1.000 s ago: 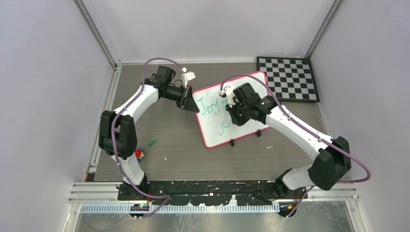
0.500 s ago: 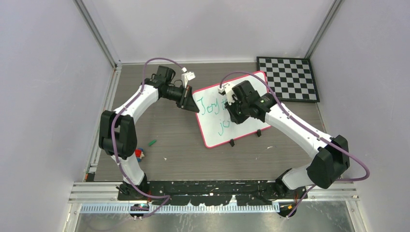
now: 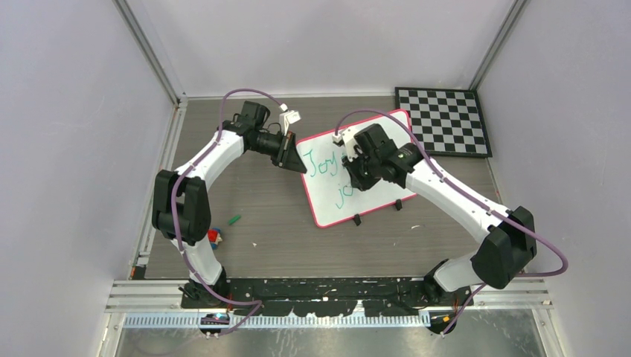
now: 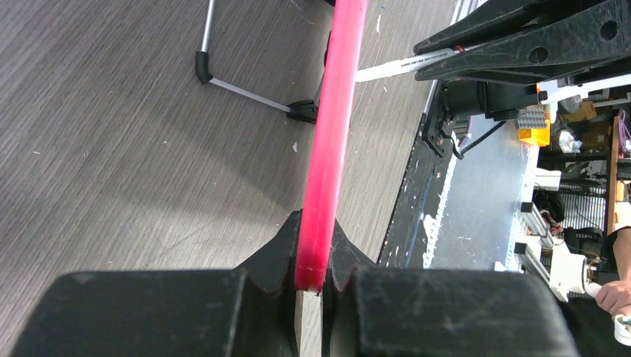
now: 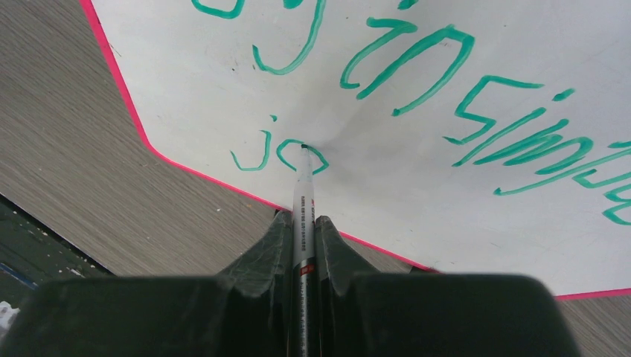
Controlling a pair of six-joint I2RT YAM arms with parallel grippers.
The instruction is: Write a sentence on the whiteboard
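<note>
Grey wood-grain tabletop [image 3: 260,223] fills the cell, and we find the large white rectangular whiteboard with rounded corners and a thin pink-red rim [image 3: 376,204] set askew right of its centre. Its far corner lies just beside the black-and-white checkered board [image 3: 443,121] in the back right corner. From the left wrist camera we see the rim edge-on [image 4: 331,149], with a thin metal leg ending in a black foot [image 4: 238,88] on the table beside it.

Both white-and-black arms reach in from the near edge. The left gripper [image 3: 298,165] sits at the whiteboard's left edge, its fingers clenched on the pink-red rim, which runs straight between them in its own camera [image 4: 312,253]. The right gripper [image 3: 356,178] hangs over the middle of the whiteboard, its fingers [image 5: 279,234] grasping a slim white-barrelled marker with a dark tip [image 5: 303,186].

We see the marker's tip touching the white surface at the top of the letter "o". The thin green handwritten sentence [image 3: 322,165] reads "Joy" at its start from above, while the right wrist view adds "in" and most of "simple" on the upper line. Only "jo" stands on the lower line.

A small green cap [image 3: 234,220] and a tiny red-and-blue object [image 3: 215,237] lie on the table near the left arm, well apart from the whiteboard.
</note>
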